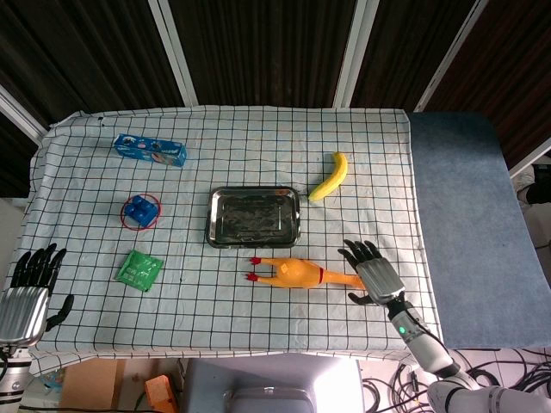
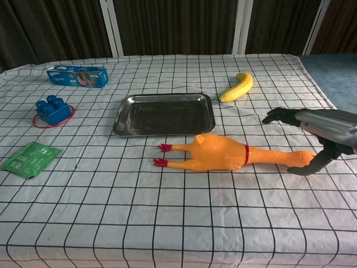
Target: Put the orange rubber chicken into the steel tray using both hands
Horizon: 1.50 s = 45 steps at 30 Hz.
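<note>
The orange rubber chicken [image 1: 297, 274] [image 2: 223, 154] lies on its side on the checked cloth, red feet pointing left, head to the right. Just behind it sits the steel tray [image 1: 212, 222] [image 2: 123, 114], with nothing in it. My right hand [image 1: 375, 274] [image 2: 318, 131] hovers by the chicken's head end, fingers spread, thumb low beside the head, holding nothing. My left hand [image 1: 27, 291] hovers over the table's near left edge, fingers apart, far from the chicken; the chest view does not show it.
A banana [image 1: 331, 176] [image 2: 237, 87] lies behind and right of the tray. On the left are a blue biscuit box [image 1: 151, 151] [image 2: 77, 76], a blue block in a red ring [image 1: 140, 211] [image 2: 52, 111] and a green packet [image 1: 139, 270] [image 2: 30, 159].
</note>
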Each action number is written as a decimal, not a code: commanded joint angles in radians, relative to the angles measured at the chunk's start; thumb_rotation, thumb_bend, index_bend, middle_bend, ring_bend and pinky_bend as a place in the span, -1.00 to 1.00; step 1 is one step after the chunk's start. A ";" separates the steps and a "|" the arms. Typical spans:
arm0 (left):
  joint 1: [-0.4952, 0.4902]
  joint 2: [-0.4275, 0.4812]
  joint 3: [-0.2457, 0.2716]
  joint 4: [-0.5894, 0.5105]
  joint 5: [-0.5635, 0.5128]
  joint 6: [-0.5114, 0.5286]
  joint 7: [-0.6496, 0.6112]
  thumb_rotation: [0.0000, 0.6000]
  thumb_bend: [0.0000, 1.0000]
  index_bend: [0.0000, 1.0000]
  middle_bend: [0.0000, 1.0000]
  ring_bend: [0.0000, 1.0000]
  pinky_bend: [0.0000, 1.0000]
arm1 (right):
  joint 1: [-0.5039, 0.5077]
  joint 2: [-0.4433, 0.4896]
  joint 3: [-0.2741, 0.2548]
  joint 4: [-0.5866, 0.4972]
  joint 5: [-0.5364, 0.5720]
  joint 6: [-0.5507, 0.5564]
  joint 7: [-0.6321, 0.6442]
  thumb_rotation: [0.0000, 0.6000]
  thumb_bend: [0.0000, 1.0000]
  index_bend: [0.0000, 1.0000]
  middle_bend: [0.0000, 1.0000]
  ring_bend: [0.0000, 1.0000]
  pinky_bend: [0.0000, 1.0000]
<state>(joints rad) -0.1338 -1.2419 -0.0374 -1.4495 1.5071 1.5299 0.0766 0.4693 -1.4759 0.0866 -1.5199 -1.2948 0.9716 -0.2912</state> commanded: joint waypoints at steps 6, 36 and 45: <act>-0.002 0.003 -0.005 -0.004 0.003 -0.006 0.000 1.00 -0.29 -1.00 -1.00 -1.00 -1.00 | 0.014 -0.033 0.005 0.022 0.021 0.004 -0.008 1.00 -0.57 -0.48 -0.77 -0.99 -0.79; 0.013 0.012 -0.005 -0.017 0.010 -0.009 -0.005 1.00 -0.29 -1.00 -1.00 -1.00 -1.00 | 0.068 -0.182 0.003 0.119 0.104 0.035 -0.193 1.00 -0.07 0.79 0.42 0.46 0.62; 0.023 0.018 -0.004 -0.022 0.018 0.007 -0.013 1.00 -0.29 -1.00 -1.00 -1.00 -1.00 | 0.069 -0.178 -0.029 0.136 -0.028 0.071 -0.078 1.00 0.13 0.79 0.46 0.65 0.82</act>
<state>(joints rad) -0.1113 -1.2242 -0.0416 -1.4718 1.5238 1.5349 0.0646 0.5405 -1.6603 0.0700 -1.3901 -1.2741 1.0208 -0.4143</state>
